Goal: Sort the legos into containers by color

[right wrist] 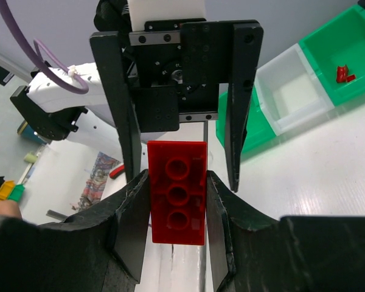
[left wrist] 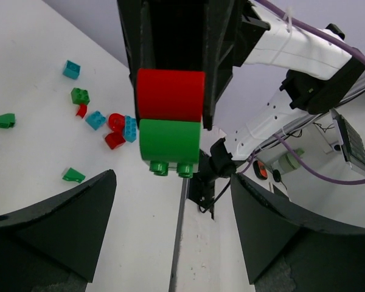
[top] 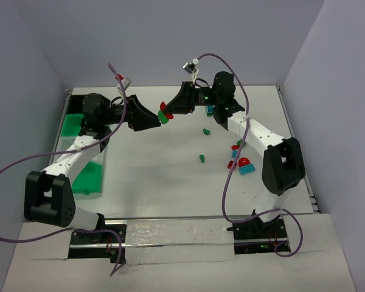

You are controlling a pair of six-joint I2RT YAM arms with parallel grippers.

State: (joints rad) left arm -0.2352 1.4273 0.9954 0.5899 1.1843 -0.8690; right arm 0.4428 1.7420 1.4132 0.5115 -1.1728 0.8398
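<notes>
Red brick [right wrist: 177,191] joined to a green brick [left wrist: 169,141] sits clamped in the right gripper [right wrist: 177,207], held above the table [top: 152,176]. Facing it, the left gripper [left wrist: 173,175] has its jaws spread wide on either side of the pair. Loose legos [top: 243,161] lie near the right arm, and green containers [top: 88,179] stand at the left

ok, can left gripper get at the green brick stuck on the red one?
Probably yes: left gripper is open, facing it; green brick sticks out past the right gripper gripping the red brick, nothing between.
</notes>
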